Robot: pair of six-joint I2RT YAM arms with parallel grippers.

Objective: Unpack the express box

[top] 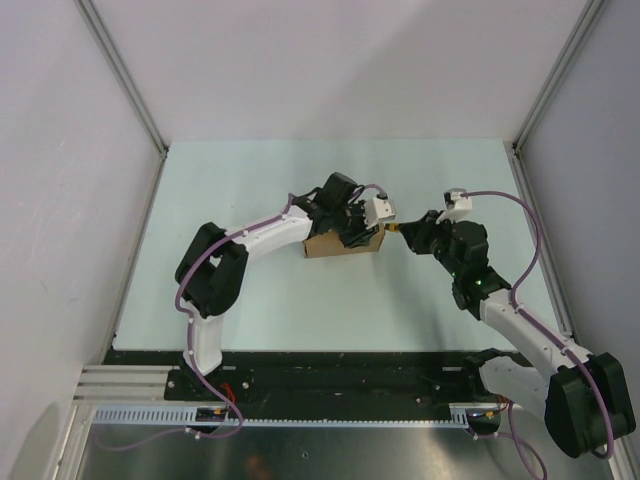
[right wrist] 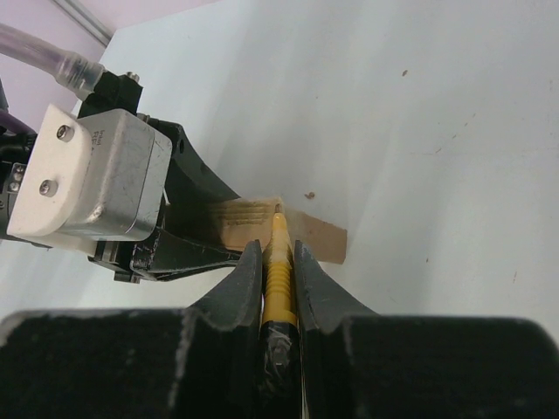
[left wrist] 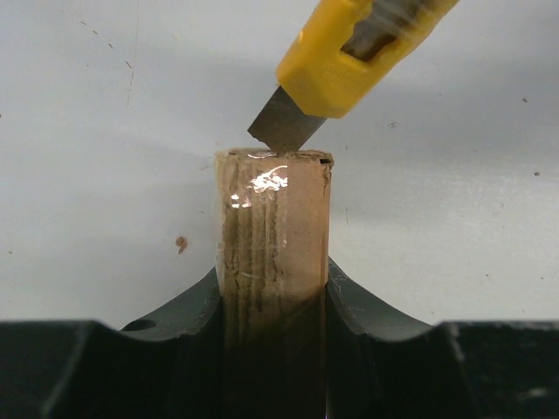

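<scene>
The right claw (right wrist: 278, 253) is closed tight on the handle of a yellow utility knife (right wrist: 278, 281), which is held in line with the fingers and pointed forward. The short blade (left wrist: 284, 127) is extended, and its tip is set against the top edge of the end face of the express box (left wrist: 272, 229), right where a strip of glossy clear tape (left wrist: 266, 182) is seen across the cardboard.

The left claw (left wrist: 272, 292) is clamped on the express box across its narrow side, one finger against each broad face, so that the taped end is offered toward the knife. The box is kept near the middle of the bench (top: 250, 180); whether it is pressed onto the surface or raised a little cannot be told.

The step in hand is judged to be the slitting of the tape seam. It is best done with only the tip of the blade sunk in, so that the tape is parted and nothing inside is scored. The cut should be drawn along the seam in one slow, straight pull, with the blade kept at a shallow angle. The left grip should be kept firm and steady, since cardboard may buckle or slide under a sideways push. The stroke should also be steered away from the left fingers, which lie close beside the cutting line
</scene>
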